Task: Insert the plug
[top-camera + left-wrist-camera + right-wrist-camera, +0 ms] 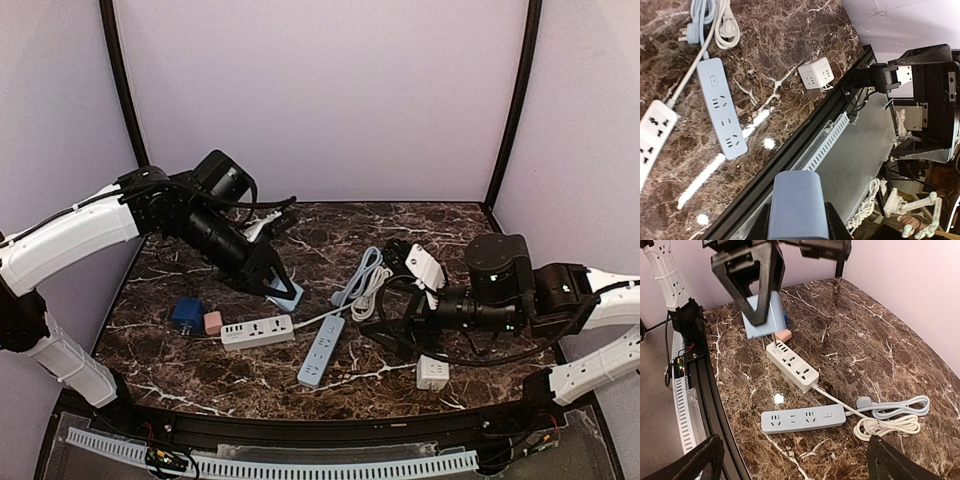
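Observation:
My left gripper (276,283) is shut on a light blue plug adapter (287,296) and holds it well above the table, beside the right end of the white power strip (257,331). In the left wrist view the adapter (796,200) sits between the black fingers (836,227). In the right wrist view the adapter (761,316) hangs above the far end of the white strip (791,366). A blue power strip (321,351) lies in front (802,420). My right gripper (392,312) is open and empty above the table, right of the blue strip.
A white cube adapter (432,372) sits near the front right. A small blue cube (186,313) and a pink cube (212,322) lie left of the white strip. Coiled white and blue cables (362,278) lie at the middle back. A black rail (300,425) runs along the table's front edge.

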Action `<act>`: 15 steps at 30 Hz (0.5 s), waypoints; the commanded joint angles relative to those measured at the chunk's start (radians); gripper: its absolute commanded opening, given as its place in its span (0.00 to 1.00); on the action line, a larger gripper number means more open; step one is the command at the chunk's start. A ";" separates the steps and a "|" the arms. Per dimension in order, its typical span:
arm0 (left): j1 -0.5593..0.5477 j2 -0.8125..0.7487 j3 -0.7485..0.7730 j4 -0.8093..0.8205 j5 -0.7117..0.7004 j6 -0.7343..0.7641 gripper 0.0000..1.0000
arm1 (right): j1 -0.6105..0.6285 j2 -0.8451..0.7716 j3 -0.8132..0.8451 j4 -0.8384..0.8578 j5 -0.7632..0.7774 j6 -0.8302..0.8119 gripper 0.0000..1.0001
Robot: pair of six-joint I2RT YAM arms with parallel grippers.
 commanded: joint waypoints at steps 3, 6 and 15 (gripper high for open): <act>0.003 0.087 0.153 -0.298 -0.217 0.211 0.01 | -0.002 -0.043 0.018 -0.133 0.058 0.095 0.99; -0.002 0.122 0.159 -0.306 -0.240 0.141 0.01 | -0.002 -0.037 0.044 -0.211 0.136 0.208 0.99; -0.130 0.201 0.112 -0.166 -0.343 -0.190 0.01 | -0.002 0.029 0.089 -0.423 0.304 0.572 0.99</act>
